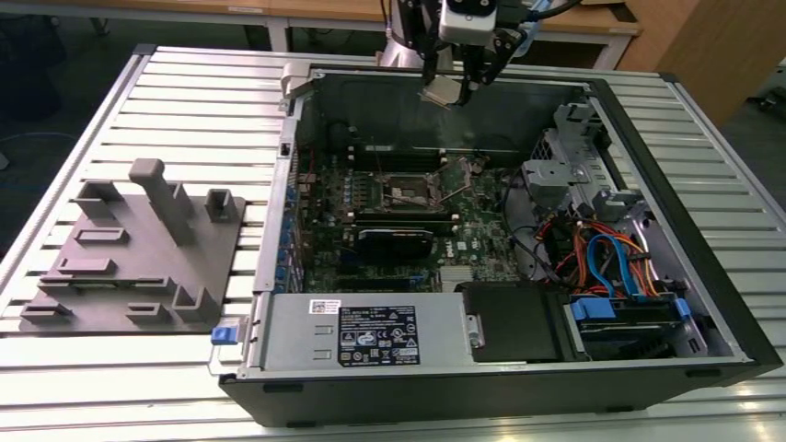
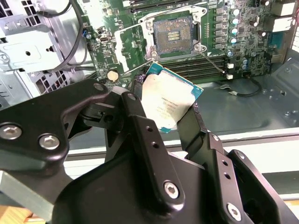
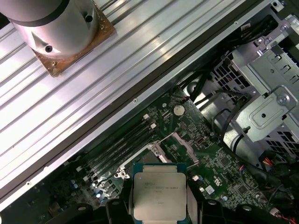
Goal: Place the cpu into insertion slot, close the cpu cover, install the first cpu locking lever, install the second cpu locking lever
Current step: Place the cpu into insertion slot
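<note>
One cpu [image 2: 168, 100], a flat square chip with a dull silvery lid on a green-edged base, is clamped between the black metal jaws, which are closed on two of its opposite edges. In the exterior view it hangs near the far side of the open computer case [image 1: 687, 276], clear of the green motherboard [image 1: 368, 253] and well apart from the insertion slot [image 1: 410, 189].

The slot is a small square socket with a black-and-silver rim, its dark centre exposed. Just beside it the cpu cover [image 2: 120, 43], a thin silver frame with a square window, stands swung up off the socket.

The second wrist view shows the jaws' matte, bolted linkages, the chip tilted cornerwise between them, and a round coin cell [image 2: 112, 74] on the board.

The first wrist view meets the chip's lid face-on. Past it are the long narrow memory slots [image 3: 117, 144] and a brushed metal cylinder [image 3: 56, 23] on a brownish plate.

The exterior view takes in the ribbed aluminium worktop [image 1: 184, 101]. A grey moulded fixture [image 1: 135, 249] of blocks and posts rests on it at the exterior view's left. Blue and orange cables [image 1: 608, 262] lie inside the case.
</note>
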You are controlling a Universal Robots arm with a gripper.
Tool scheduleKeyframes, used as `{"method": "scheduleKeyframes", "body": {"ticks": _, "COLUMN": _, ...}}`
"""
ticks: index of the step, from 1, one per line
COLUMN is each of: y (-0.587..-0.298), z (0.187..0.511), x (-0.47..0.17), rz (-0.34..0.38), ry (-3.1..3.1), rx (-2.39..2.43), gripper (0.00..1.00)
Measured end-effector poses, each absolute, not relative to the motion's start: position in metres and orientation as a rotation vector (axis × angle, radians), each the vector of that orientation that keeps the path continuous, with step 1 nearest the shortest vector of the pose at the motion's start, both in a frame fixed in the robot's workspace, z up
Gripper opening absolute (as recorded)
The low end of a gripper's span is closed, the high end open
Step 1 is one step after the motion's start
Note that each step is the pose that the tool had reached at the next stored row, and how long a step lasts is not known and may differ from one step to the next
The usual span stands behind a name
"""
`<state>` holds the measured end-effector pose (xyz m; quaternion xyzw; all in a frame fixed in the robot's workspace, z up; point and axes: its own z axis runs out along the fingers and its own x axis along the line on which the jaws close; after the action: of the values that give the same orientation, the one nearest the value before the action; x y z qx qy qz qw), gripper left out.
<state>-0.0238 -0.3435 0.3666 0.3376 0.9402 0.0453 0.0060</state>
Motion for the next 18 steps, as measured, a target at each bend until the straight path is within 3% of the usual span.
{"method": "scheduleKeyframes", "body": {"ticks": 18, "y": -0.3435, "z": 0.3665, "x": -0.0238, "rz": 0.141, "ry": 2.902, "rx": 1.155, "gripper": 0.54}}
